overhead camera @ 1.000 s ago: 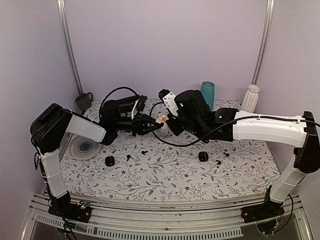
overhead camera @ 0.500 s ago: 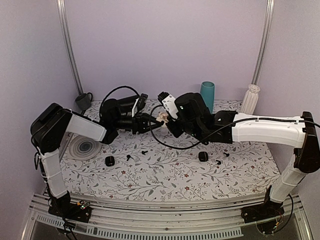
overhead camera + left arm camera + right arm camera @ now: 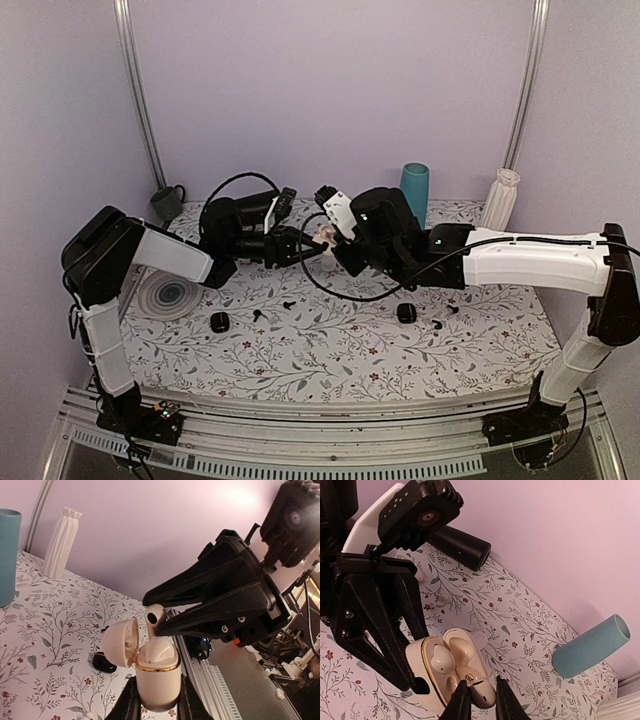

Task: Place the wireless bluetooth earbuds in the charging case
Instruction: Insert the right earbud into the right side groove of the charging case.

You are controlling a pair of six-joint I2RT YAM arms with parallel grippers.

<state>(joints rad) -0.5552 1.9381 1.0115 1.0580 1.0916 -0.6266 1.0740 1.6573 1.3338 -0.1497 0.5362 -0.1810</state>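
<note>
Your right tool (image 3: 479, 701) pinches the earbud (image 3: 483, 692), probably light and slippery; grip its stem. Left tool (image 3: 157, 702) clamps the charging case (image 3: 157, 672).

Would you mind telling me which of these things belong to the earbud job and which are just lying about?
Job: cream case in left gripper; white bud in right gripper; second bud seated in case; black buds and black cases on table.
Lying about: teal cup; white vase; grey cup; striped disc.
</note>
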